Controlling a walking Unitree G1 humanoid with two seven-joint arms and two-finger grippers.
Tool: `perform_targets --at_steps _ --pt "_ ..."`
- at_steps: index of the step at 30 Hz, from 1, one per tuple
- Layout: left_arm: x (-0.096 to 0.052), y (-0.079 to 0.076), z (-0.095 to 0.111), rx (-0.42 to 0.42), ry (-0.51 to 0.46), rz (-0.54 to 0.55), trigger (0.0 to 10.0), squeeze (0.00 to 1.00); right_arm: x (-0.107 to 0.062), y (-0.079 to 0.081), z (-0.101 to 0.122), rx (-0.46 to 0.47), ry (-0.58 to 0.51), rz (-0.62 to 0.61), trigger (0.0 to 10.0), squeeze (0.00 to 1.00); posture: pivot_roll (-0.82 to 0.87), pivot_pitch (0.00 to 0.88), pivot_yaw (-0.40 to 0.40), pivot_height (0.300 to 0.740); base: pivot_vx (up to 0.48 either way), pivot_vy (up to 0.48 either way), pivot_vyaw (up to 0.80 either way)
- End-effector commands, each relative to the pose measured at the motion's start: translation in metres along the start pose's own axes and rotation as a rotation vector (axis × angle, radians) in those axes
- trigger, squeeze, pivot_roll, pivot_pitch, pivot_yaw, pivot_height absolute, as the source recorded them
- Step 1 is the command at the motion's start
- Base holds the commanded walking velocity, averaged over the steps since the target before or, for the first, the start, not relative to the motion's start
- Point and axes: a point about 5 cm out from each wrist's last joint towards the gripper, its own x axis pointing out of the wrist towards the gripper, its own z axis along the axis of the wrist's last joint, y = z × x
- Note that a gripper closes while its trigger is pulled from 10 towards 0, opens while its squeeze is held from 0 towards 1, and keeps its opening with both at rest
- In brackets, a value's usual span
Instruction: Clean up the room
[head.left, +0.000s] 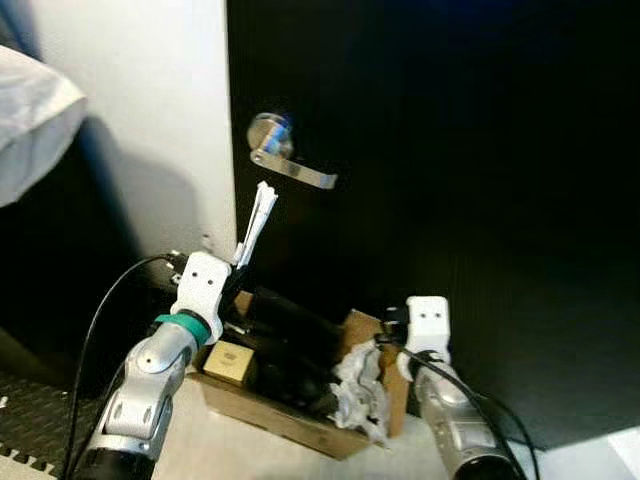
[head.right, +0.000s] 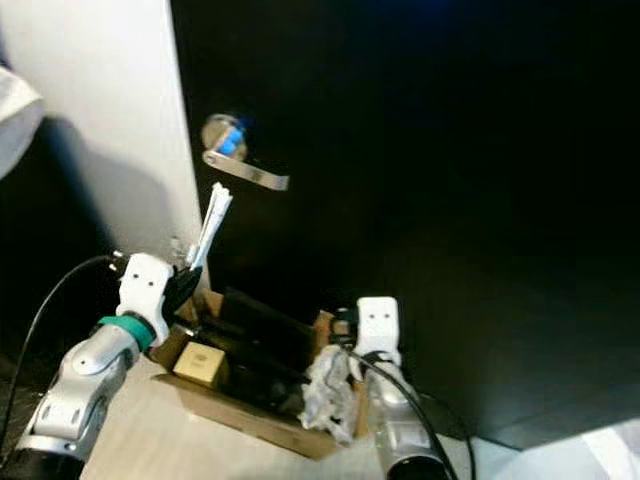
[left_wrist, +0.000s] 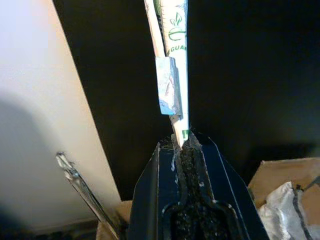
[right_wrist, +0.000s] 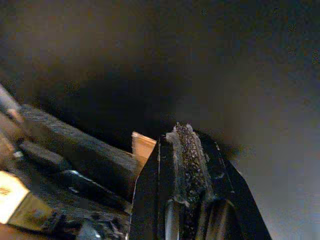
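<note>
My left gripper is shut on a pair of paper-wrapped chopsticks, held upright above the left end of a cardboard box. In the left wrist view the chopsticks stick up out of the closed fingers, their white wrapper printed in green. The box stands on the floor against a black door and holds dark items, a small tan carton and crumpled white paper. My right gripper is shut with nothing in it, and its arm rises at the box's right end.
The black door with a silver lever handle stands right behind the box. A white wall lies to the left, with a white pillow at the far left. Pale floor runs in front of the box.
</note>
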Motion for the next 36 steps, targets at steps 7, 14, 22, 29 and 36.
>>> perform_targets --at_steps 7,14,22,29,36 --pt "-0.001 -0.002 -0.002 0.059 0.003 -0.013 10.0 0.0 -0.003 0.006 -0.008 0.02 0.029 0.012 10.0 0.0 0.11 0.087 -0.079 0.74 0.0 0.038 0.0" --pt "-0.001 -0.004 -0.001 0.064 -0.004 -0.024 10.0 0.0 -0.003 0.006 -0.008 0.02 0.029 0.01 10.0 0.0 0.11 0.087 -0.079 0.74 0.0 0.0 0.0" --pt "0.0 -0.006 -0.001 0.098 -0.011 -0.038 10.0 0.0 -0.001 0.006 -0.008 -0.003 0.043 0.028 10.0 0.0 0.1 0.079 -0.113 0.74 0.0 0.0 0.0" --pt "0.004 -0.015 -0.002 0.139 -0.018 -0.094 10.0 0.0 -0.002 -0.006 -0.008 -0.065 0.06 0.051 10.0 0.0 0.07 0.092 -0.158 0.74 0.0 0.0 0.0" --pt "0.0 -0.02 -0.005 0.135 -0.014 -0.12 10.0 0.0 -0.002 -0.013 -0.008 -0.072 0.069 0.033 10.0 0.0 0.07 0.101 -0.168 0.74 0.0 0.0 0.0"
